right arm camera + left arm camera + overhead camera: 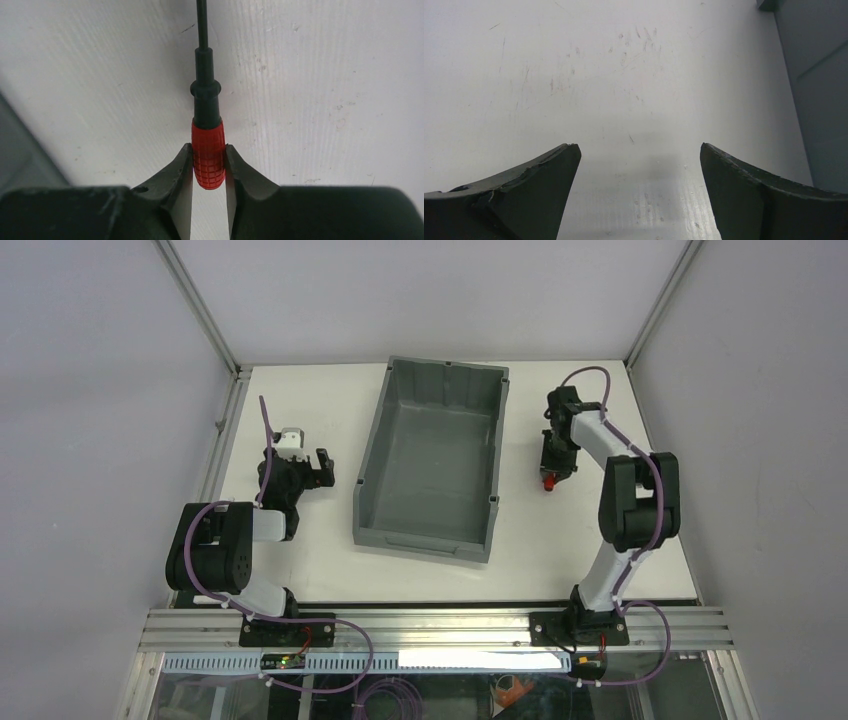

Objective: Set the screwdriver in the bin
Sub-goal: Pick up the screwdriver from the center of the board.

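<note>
The screwdriver has a short red ribbed handle and a thin black shaft that runs up and out of the right wrist view. My right gripper is shut on the red handle, one finger pressed against each side. From above, that gripper sits low over the white table just right of the bin, with the screwdriver's red end showing beneath it. The grey bin holds nothing that I can see. My left gripper stands open to the bin's left, its fingers wide apart over bare table.
The bin's grey wall fills the right edge of the left wrist view. Metal frame posts and white walls bound the table at the back corners. An aluminium rail runs along the near edge by the arm bases.
</note>
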Tool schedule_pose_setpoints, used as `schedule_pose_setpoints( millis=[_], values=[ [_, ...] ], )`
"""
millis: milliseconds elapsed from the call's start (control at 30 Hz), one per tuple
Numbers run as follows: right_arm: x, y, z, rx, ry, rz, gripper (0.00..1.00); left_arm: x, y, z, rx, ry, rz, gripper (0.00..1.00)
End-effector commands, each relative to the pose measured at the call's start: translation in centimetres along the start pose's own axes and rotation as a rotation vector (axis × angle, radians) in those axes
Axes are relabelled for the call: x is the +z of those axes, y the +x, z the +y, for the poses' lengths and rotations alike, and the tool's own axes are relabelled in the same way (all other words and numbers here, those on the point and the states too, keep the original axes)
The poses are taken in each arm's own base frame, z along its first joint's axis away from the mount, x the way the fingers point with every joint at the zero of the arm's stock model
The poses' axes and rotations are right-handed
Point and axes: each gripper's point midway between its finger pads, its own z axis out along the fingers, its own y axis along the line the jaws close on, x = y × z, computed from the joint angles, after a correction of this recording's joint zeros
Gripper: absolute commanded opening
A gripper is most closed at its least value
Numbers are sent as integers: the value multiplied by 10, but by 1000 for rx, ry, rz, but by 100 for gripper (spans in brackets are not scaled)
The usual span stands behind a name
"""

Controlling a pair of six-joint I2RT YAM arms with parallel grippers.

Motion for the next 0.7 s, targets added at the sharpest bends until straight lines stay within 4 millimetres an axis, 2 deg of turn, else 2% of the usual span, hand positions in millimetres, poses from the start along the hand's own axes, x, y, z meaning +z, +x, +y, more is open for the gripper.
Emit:
schedule_pose_setpoints(
  millis=[0,167,333,667],
  values=[
    [-41,-12,6,3,-64,-94,8,-2,-15,-7,-5,30,-53,99],
    [-64,-14,9,9,-100,-125,8,-2,-15,-7,-5,30,-53,99],
    [-97,-19,14,13,-159,-182,8,-2,-15,-7,-5,29,-53,99],
    [-166,-20,42,18,-382,-256,9,-2,-15,-7,-5,29,-52,99]
  ],
)
